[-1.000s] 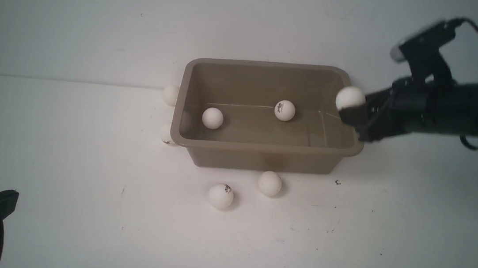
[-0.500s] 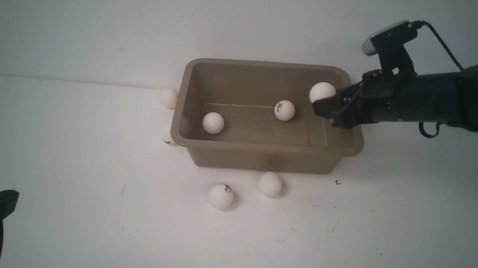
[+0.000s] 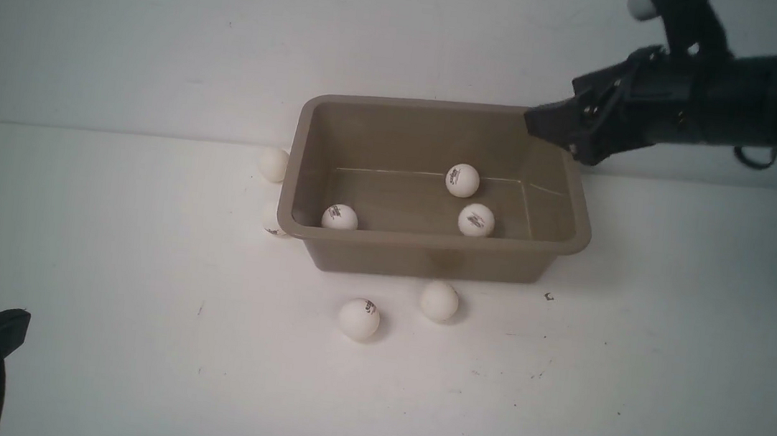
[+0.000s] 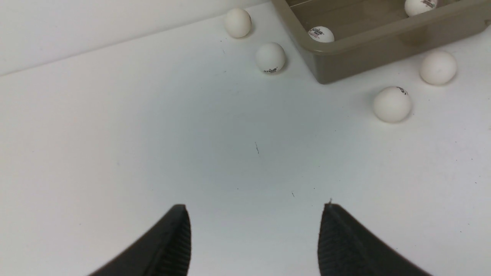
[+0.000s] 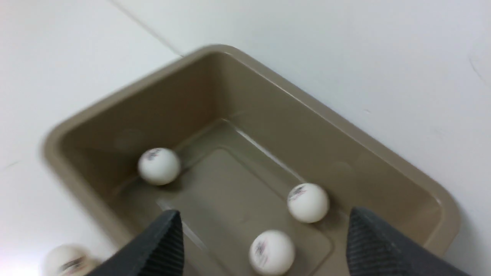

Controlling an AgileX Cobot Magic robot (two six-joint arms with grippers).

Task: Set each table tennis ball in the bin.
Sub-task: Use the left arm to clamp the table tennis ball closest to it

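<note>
The bin (image 3: 428, 255) sits on the white tabletop (image 3: 630, 388), its long side running across the front view; directions below take the bin's middle as the dial centre in that view. Three table tennis balls lie inside it: the far ball (image 3: 462, 180) at about 2 o'clock close to the centre; the right ball (image 3: 476, 221) at 4 o'clock; the corner ball (image 3: 339, 217) at 8 o'clock against the near wall. Four more rest outside on the tabletop: the side ball (image 3: 273, 163) at 9 o'clock just beside the left wall; the half-hidden ball (image 3: 272, 222) at 8 o'clock, partly behind the rim; the plain ball (image 3: 439, 300) at 6 o'clock near the front wall; the logo ball (image 3: 358, 318) at 7 o'clock, a little farther out. The right end effector (image 3: 549, 130) hovers above the bin's 2 o'clock corner, jaws wide and empty; the left end effector (image 4: 255, 207) is well apart at 8 o'clock, wide too, with only bare tabletop between its fingers.
</note>
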